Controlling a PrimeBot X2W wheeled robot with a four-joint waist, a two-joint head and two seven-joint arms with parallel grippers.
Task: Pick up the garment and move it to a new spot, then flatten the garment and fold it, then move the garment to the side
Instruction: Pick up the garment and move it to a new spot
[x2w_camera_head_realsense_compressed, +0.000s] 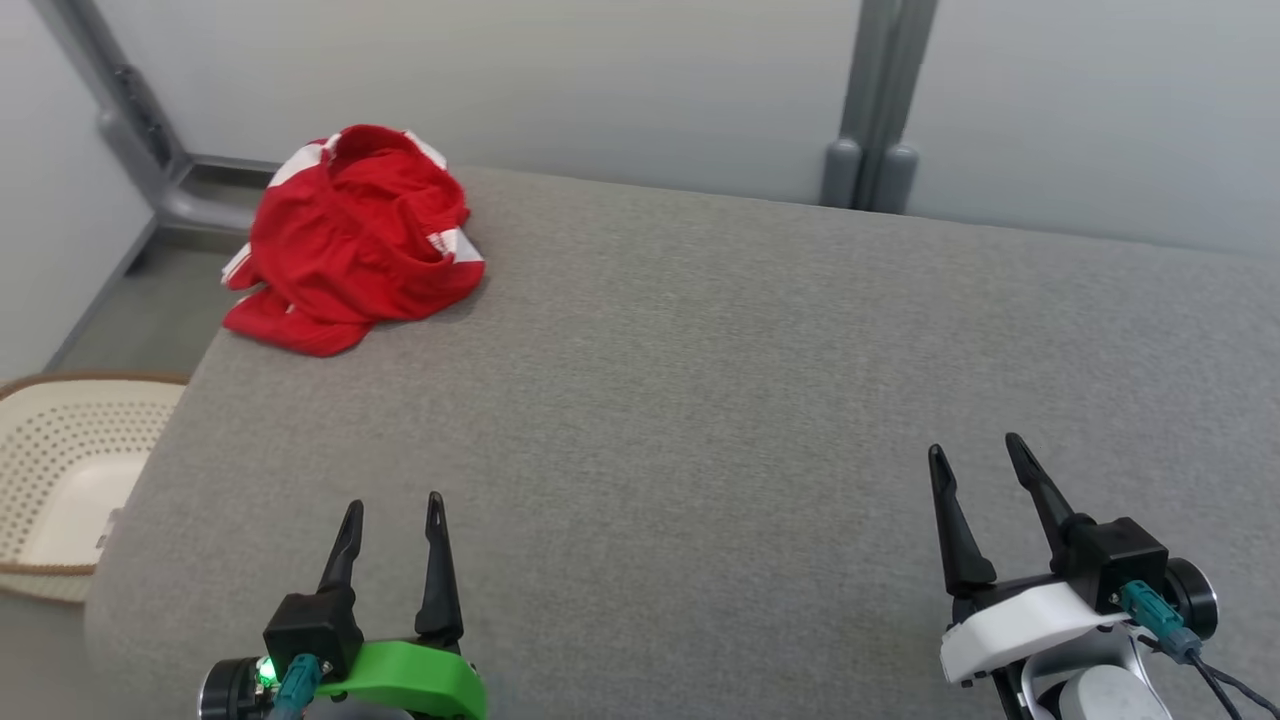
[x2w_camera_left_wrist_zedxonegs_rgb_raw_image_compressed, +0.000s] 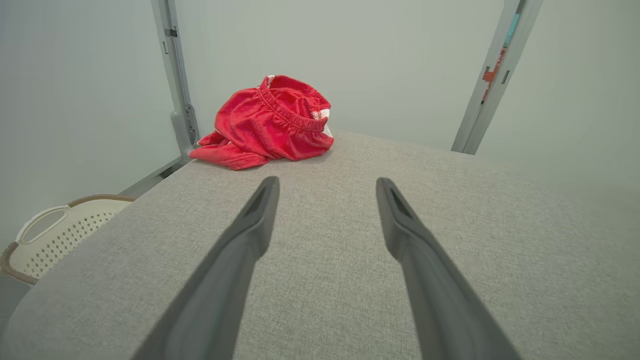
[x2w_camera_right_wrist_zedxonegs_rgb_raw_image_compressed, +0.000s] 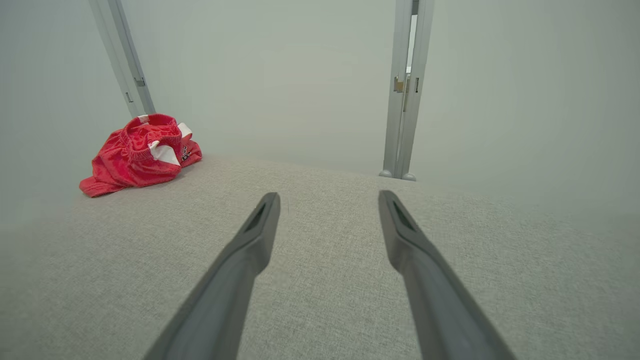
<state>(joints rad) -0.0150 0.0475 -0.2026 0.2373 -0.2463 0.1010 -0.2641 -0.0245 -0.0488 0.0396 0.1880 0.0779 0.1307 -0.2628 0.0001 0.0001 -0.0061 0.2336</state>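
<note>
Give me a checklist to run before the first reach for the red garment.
1. left pincer open and empty: ok.
2. right pincer open and empty: ok.
3. red garment in sight, crumpled at the far left corner of the grey surface: ok.
4. Nothing lying between left pincer and red garment: ok.
5. red garment wholly on the grey surface, not overhanging its left edge: cannot tell.

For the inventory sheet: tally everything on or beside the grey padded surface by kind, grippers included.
Crumpled red fabric garment with white trim: 1
Cream perforated plastic basket with brown rim: 1
Dark two-fingered grippers, both open: 2 (left gripper, right gripper)
Total: 4
</note>
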